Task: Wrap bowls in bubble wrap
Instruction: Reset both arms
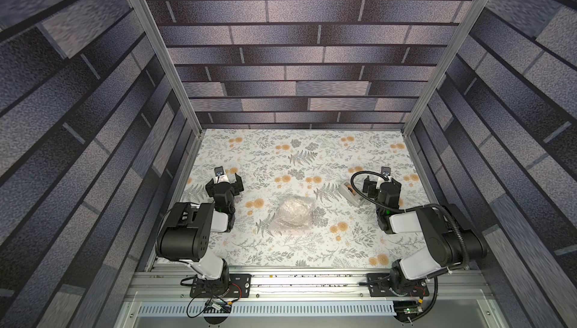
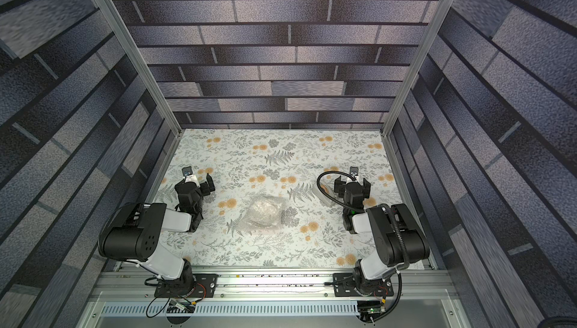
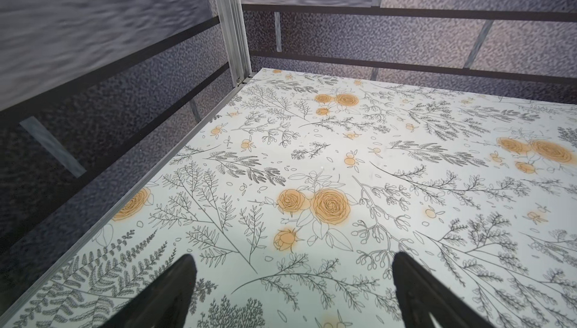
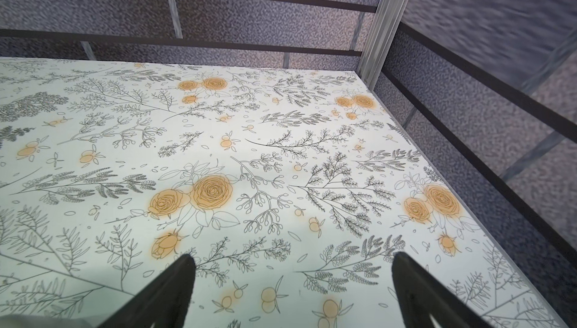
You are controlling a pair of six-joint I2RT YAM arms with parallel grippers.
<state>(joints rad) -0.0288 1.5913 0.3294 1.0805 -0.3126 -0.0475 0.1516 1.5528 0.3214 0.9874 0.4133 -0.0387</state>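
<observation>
While left arm [image 1: 218,220], right arm [image 1: 402,221] hover bent | both jaws apart | bubble wrap [image 1: 292,214] between

We see a crumpled bundle of translucent whitish bubble wrap [image 2: 263,214] lying mid-table on the white floral tablecloth [image 2: 249,161]. Our black left gripper [image 2: 196,183] and right gripper [image 2: 352,183] hang apart from it, jaws spread; a grey tape dispenser [image 2: 321,190] sits beside the right.

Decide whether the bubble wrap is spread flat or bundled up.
Bundled up: in both top views the bubble wrap forms a small, crinkled mound, not a flat sheet.
</observation>
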